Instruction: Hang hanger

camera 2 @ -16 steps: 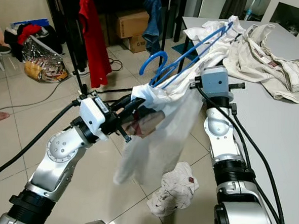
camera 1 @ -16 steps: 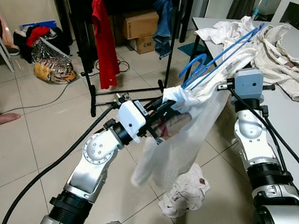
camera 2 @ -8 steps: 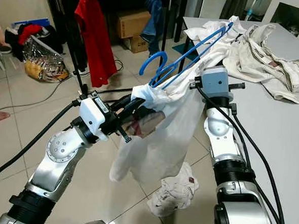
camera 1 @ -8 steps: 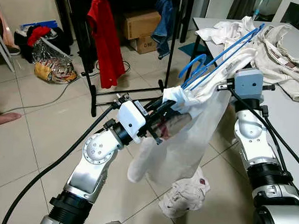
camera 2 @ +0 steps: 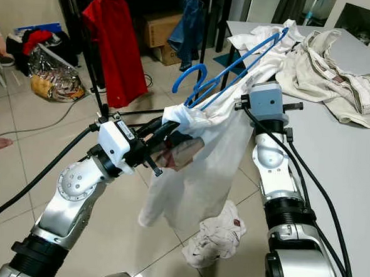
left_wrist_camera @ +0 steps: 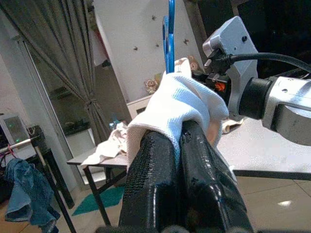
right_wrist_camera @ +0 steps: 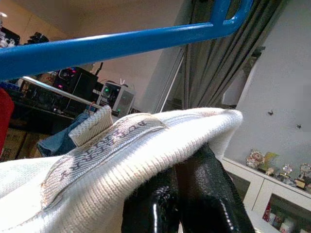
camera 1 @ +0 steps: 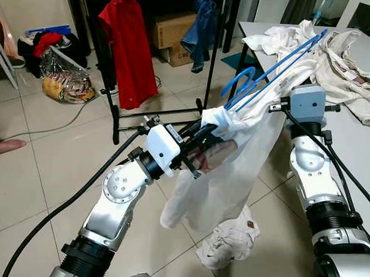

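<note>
Tiled floor (camera 1: 39, 167) lay below, a clothes rack (camera 1: 108, 52) behind. Left gripper (camera 1: 206, 128) and right gripper (right_wrist_camera: 187, 182) each pinched the white garment (camera 1: 233, 173) shut. Blue hanger (camera 1: 271, 68) sat with only one end inside it, long axis running toward the desk's (camera 1: 360, 143) near corner, hook leftward. Best keep both pinches firm and level.

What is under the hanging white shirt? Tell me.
Under the white shirt, a crumpled white garment lies on the tiled floor. The shirt's hem hides part of it. Both the left claw and right claw pinch the shirt near the blue hanger.
</note>
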You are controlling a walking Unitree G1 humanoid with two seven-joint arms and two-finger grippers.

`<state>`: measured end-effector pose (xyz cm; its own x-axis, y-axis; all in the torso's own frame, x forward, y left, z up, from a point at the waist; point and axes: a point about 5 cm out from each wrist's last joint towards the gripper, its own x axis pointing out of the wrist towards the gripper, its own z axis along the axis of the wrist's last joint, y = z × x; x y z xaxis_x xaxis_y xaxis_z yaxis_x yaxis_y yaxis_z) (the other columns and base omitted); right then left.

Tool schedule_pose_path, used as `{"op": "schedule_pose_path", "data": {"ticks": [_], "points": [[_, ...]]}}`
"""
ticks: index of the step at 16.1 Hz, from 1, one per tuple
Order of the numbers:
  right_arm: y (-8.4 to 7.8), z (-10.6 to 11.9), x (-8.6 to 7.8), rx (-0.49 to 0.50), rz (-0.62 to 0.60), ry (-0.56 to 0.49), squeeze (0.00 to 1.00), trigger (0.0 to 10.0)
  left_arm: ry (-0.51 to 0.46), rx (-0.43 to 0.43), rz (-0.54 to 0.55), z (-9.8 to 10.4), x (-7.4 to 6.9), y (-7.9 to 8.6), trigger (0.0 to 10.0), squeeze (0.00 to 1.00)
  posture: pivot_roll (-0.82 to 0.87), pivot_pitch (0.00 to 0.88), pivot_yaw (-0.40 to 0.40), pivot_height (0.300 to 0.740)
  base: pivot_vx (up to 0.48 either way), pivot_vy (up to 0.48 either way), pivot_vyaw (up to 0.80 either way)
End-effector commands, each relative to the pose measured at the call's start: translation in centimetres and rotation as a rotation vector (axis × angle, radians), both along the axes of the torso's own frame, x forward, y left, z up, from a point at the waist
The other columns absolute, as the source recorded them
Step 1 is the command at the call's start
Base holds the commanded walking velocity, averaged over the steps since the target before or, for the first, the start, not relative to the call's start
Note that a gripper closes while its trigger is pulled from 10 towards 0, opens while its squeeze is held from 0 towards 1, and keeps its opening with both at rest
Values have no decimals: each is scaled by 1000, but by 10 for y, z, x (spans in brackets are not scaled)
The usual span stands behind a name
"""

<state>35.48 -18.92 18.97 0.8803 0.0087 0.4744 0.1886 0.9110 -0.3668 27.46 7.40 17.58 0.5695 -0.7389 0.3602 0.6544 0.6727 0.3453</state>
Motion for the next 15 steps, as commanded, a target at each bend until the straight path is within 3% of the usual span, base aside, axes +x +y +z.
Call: {"op": "schedule_pose_path", "data": {"ticks": [1, 8, 10, 11, 15], "points": [[5, -7, -8, -8, 54, 6, 0, 10000, 54, 2, 51, -12, 1, 6, 10000, 0, 23, 0, 26, 723, 0, 0, 0], [8, -8, -11, -9, 74, 0, 0, 10000, 106, 0, 61, -21, 2, 6, 10000, 0, 26, 0, 26, 723, 0, 0, 0], [17, -3, -10, -4, 108, -20, 0, 10000, 129, 36, -18, -27, -3, -4, 10000, 0, 24, 0, 28, 723, 0, 0, 0], [30, 2, -12, -20, 180, -47, 0, 10000, 161, 35, -60, -30, -4, -9, 10000, 0, 24, 0, 28, 723, 0, 0, 0], [42, 0, -14, -75, 221, -48, 0, 10000, 170, 39, -63, -31, -1, -8, 10000, 0, 23, 0, 34, 723, 0, 0, 0]]}}
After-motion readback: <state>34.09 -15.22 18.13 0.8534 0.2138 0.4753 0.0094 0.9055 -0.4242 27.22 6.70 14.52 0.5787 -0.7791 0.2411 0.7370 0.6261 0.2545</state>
